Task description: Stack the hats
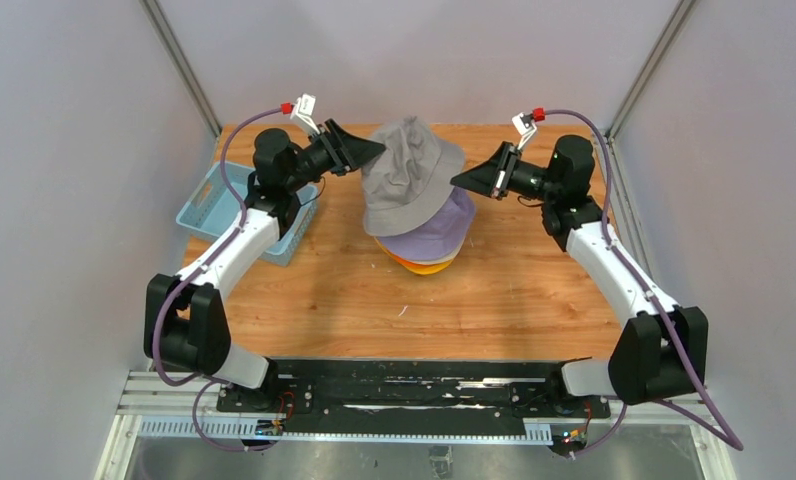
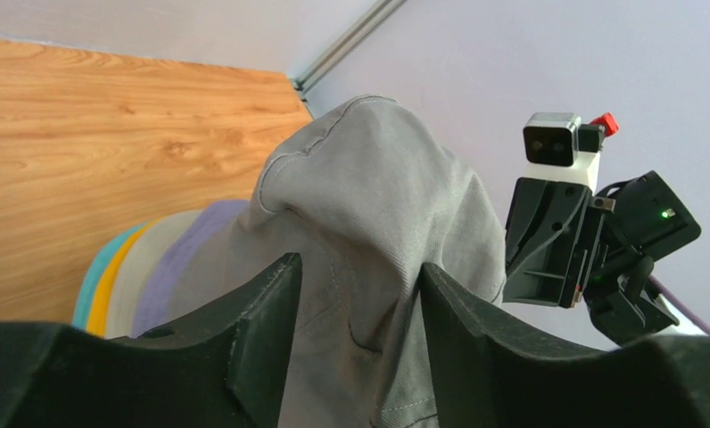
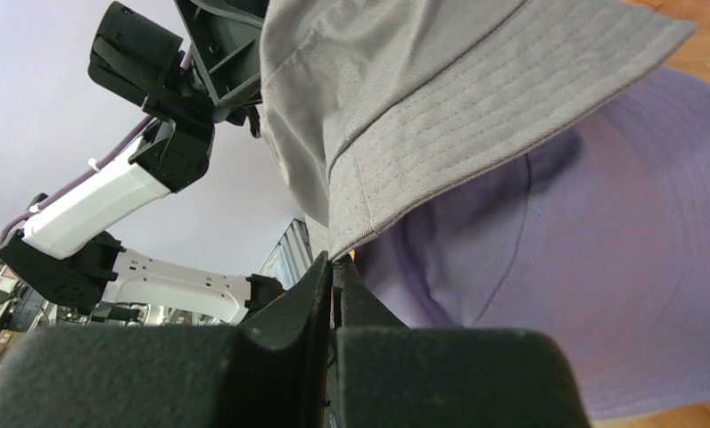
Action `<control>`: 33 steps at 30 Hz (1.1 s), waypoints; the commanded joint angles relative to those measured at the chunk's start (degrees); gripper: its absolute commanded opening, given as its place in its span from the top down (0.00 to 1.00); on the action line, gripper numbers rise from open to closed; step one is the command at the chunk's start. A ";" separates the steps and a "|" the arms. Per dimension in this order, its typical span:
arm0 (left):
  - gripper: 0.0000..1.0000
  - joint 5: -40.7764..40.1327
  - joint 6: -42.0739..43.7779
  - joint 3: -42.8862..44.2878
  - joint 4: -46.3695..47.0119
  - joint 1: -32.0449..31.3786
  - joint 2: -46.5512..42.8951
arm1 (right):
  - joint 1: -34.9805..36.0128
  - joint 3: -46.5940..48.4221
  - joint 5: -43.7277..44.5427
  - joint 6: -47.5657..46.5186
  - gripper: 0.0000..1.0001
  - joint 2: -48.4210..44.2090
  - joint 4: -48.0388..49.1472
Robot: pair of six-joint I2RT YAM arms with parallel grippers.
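- Grey hat [image 1: 409,170] held over the pile at centre frame, lavender hat [image 1: 442,236] just beneath.
- Left pincer [image 1: 366,152] spread, gripping nothing; right pincer [image 1: 464,180] clenched on the grey brim.
- Lowering the grey hat, setting it straight and the release look left.

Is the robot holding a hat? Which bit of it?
The right gripper pinches the grey hat by the edge of its brim. The left gripper is open, not gripping it.

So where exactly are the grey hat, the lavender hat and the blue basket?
grey hat [image 1: 410,168], top view, middle of its crown.
lavender hat [image 1: 442,232], top view, brim showing below the grey one.
blue basket [image 1: 206,200], top view, its bare inside at the left end.
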 commanded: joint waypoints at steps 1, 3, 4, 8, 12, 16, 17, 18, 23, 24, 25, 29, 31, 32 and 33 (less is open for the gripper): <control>0.41 -0.70 1.81 1.28 -1.48 -0.67 -1.55 | -2.54 -2.28 -1.68 -2.51 1.00 -2.28 -2.24; 0.40 -1.15 2.76 1.59 -2.99 -0.68 -1.96 | -4.01 -3.52 -1.67 -2.60 1.00 -2.49 -2.31; 0.39 -1.56 3.43 1.77 -4.07 -0.66 -2.28 | -4.85 -4.12 -1.97 -2.62 1.00 -2.48 -2.39; 0.34 -4.33 7.78 2.91 -10.37 -0.65 -3.98 | -7.60 -6.52 -2.86 -3.23 0.99 -3.01 -2.72; 0.33 -7.54 11.91 3.86 -17.06 -0.67 -5.43 | -8.90 -7.86 -3.14 -5.18 1.00 -3.78 -5.11; 0.32 -9.26 12.80 3.09 -18.50 -0.66 -6.12 | -9.77 -10.15 -3.08 -6.14 1.00 -4.94 -6.24; 0.32 -9.38 12.78 2.93 -18.51 -0.68 -6.14 | -10.17 -10.67 -2.97 -6.44 0.99 -5.16 -6.60; 0.32 -9.47 12.71 2.74 -18.49 -0.68 -6.10 | -10.63 -11.03 -3.03 -6.73 1.00 -5.32 -7.10; 0.32 -10.12 12.95 1.64 -18.50 -0.68 -6.22 | -12.73 -12.80 -1.59 -11.02 0.99 -4.41 -11.83; 0.32 -10.32 12.95 1.38 -18.50 -0.68 -6.23 | -12.85 -12.96 -1.32 -11.52 0.99 -3.61 -11.89; 0.32 -10.40 13.01 1.19 -18.51 -0.68 -6.16 | -12.87 -13.00 -1.20 -11.96 1.00 -2.45 -11.85; 0.32 -11.00 13.40 -0.02 -18.51 -0.67 -5.96 | -12.79 -12.33 -2.21 -12.88 0.99 2.16 -11.35; 0.32 -11.60 13.73 -0.76 -18.51 -0.68 -5.88 | -12.70 -12.33 -2.24 -13.03 0.99 3.97 -10.83; 0.32 -11.88 13.85 -1.29 -18.44 -0.68 -5.89 | -12.51 -12.27 -2.24 -13.28 0.99 4.42 -10.71; 0.31 -12.07 13.92 -1.67 -18.23 -0.68 -5.81 | -12.33 -11.99 -1.89 -13.90 0.99 4.99 -11.25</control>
